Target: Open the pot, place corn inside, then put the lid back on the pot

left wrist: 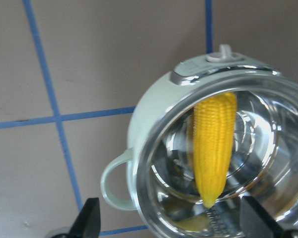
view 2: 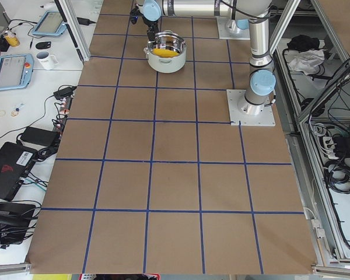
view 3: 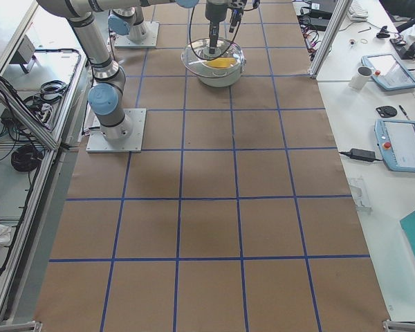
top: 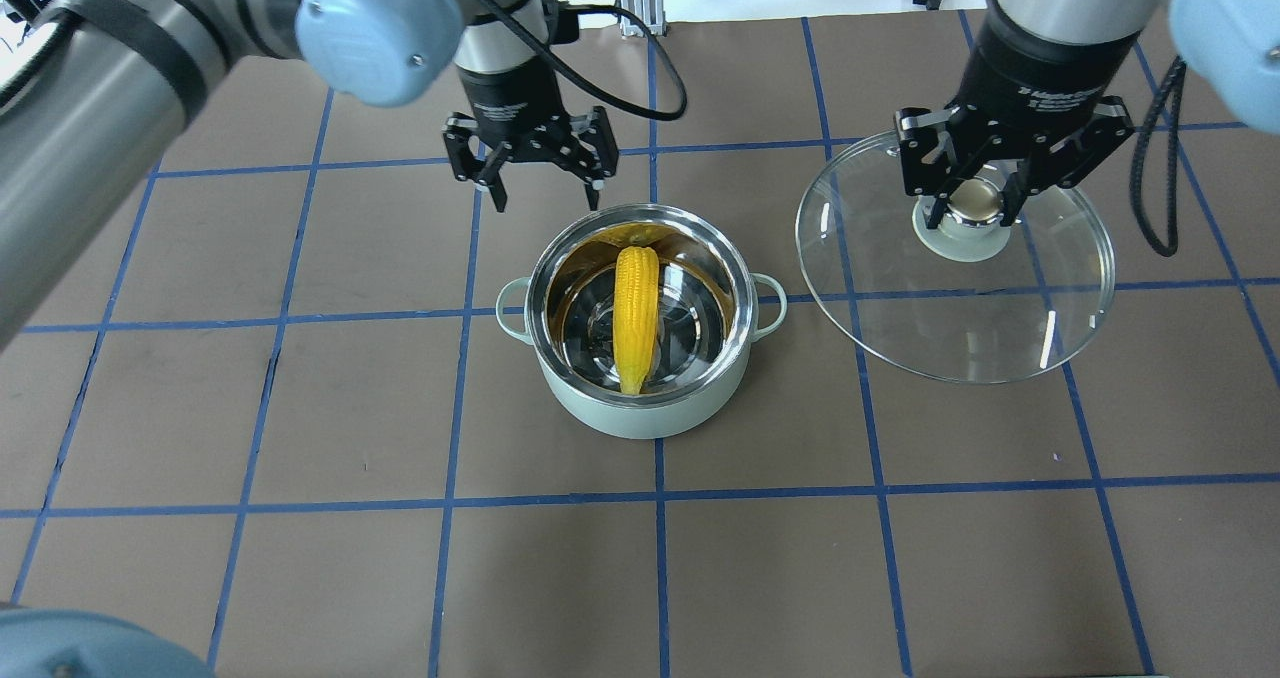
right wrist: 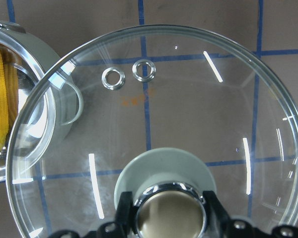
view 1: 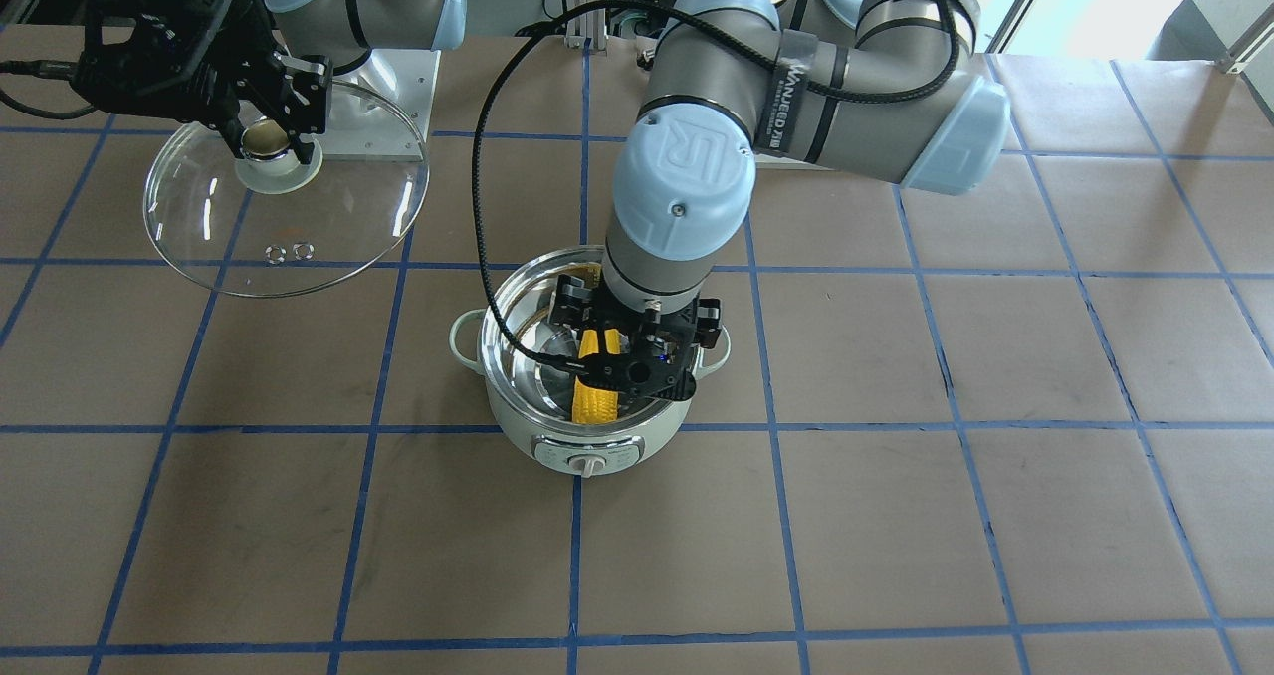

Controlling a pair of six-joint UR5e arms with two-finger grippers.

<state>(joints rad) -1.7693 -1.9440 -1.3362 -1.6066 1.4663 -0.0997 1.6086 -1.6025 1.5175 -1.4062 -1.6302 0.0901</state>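
The mint-green pot point(top: 640, 420) stands uncovered at the table's middle. The yellow corn point(top: 636, 313) lies inside it, leaning on the steel wall with its tip pointing down; it also shows in the left wrist view point(left wrist: 213, 148). My left gripper point(top: 545, 198) is open and empty, above the pot's far rim; in the front view it point(view 1: 627, 356) hangs over the corn point(view 1: 595, 401). My right gripper point(top: 975, 203) is shut on the beige knob point(right wrist: 171, 215) of the glass lid point(top: 960, 288). It holds the lid to the pot's right, apart from it.
Blue tape lines grid the brown table. The right arm's base plate point(view 1: 393, 108) lies behind the lid. The left arm's black cable point(view 1: 488, 207) loops down over the pot. A side bench with tablets point(view 3: 401, 145) and a mug flanks the table.
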